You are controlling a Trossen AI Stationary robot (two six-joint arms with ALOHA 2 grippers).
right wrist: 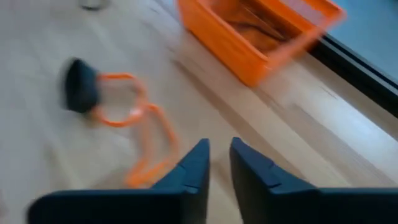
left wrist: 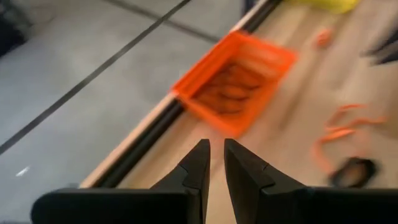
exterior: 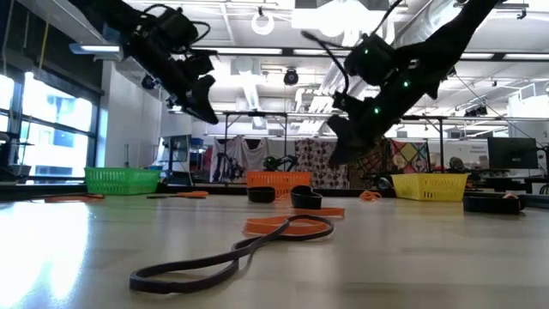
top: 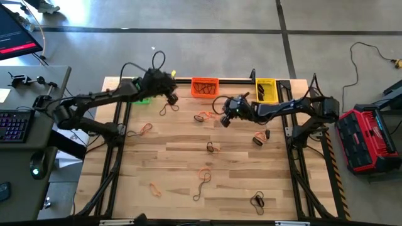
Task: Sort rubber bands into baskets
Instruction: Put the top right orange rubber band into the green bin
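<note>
Your left gripper [left wrist: 214, 163]: raised above the table's far left, near the green basket [top: 143, 99]; fingers a narrow gap apart, nothing between them. Your right gripper [right wrist: 217, 163]: raised mid-table, just short of the orange basket [top: 204, 87]; fingers narrowly parted, also empty. Yellow basket [top: 266, 90]: far edge, right of the orange one. Rubber bands [top: 201, 176]: orange, brown and black loops scattered over the wooden table [top: 176, 157].
</note>
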